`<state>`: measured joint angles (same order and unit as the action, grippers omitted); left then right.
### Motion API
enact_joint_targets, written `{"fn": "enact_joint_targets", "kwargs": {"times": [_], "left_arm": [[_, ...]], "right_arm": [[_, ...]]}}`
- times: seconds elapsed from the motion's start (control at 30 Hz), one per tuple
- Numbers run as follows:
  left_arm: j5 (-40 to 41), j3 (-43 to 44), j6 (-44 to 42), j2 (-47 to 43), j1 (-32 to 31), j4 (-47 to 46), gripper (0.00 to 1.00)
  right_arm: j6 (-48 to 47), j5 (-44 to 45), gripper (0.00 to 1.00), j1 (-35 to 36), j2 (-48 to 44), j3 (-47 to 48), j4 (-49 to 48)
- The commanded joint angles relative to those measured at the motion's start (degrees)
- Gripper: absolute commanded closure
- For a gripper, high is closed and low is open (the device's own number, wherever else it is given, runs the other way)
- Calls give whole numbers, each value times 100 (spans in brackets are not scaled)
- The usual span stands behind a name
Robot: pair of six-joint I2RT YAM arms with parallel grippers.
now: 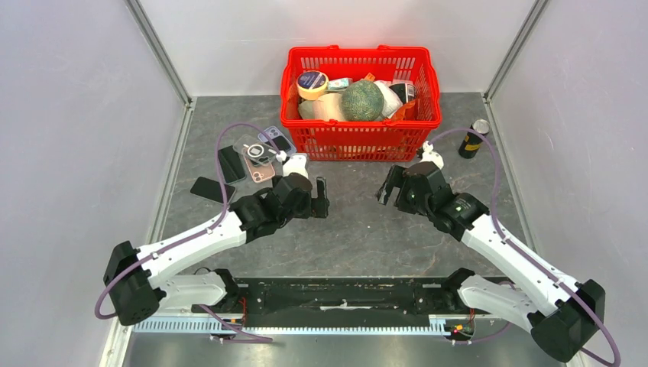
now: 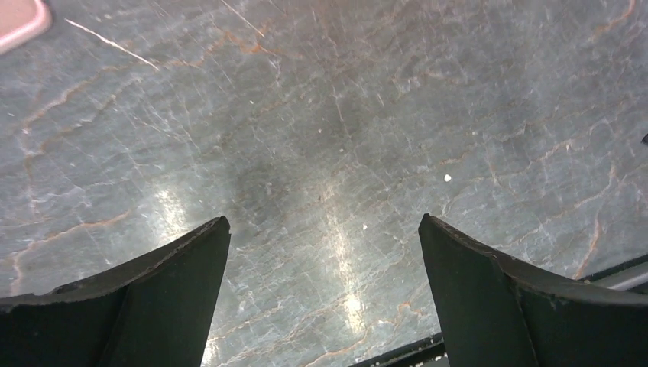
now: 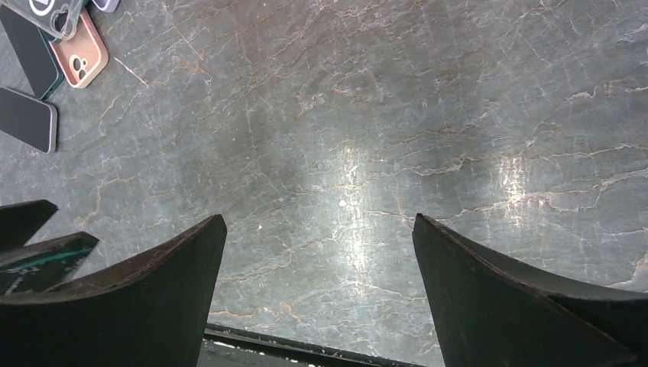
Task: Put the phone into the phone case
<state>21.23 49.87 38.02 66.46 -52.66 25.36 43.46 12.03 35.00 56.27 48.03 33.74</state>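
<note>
One dark phone [image 1: 212, 189] flat — long axis crosswise.

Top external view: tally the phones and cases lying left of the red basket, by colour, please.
Black items: 2
Pink item: 1
Clear item: 1
Purple item: 1
Total: 5

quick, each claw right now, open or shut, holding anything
left claw: open, holding nothing
right claw: open, holding nothing
</note>
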Motion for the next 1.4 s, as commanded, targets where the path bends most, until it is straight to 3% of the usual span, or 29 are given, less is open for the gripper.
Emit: {"fn": "enact_joint_targets", "kwargs": {"times": [0.0,0.23,0.53,0.9,1.37], "left_arm": [[730,377,-137,-219,60,205,0],[1066,361,304,-295,592,448,2],[838,290,763,-23,2470,241,14],[-313,1100,1085,2102,4413,-613,38],[-500,2628,1228,3848,5070,-622,42]], "right_arm": [[-89,-62,1,-15,46,246,-115],[-342,92,1,-11,231,370,-78],[-479,-67,1,-17,402,412,-170],[-541,-276,1,-19,485,427,-130],[-565,-423,1,-16,471,421,-10]]}}
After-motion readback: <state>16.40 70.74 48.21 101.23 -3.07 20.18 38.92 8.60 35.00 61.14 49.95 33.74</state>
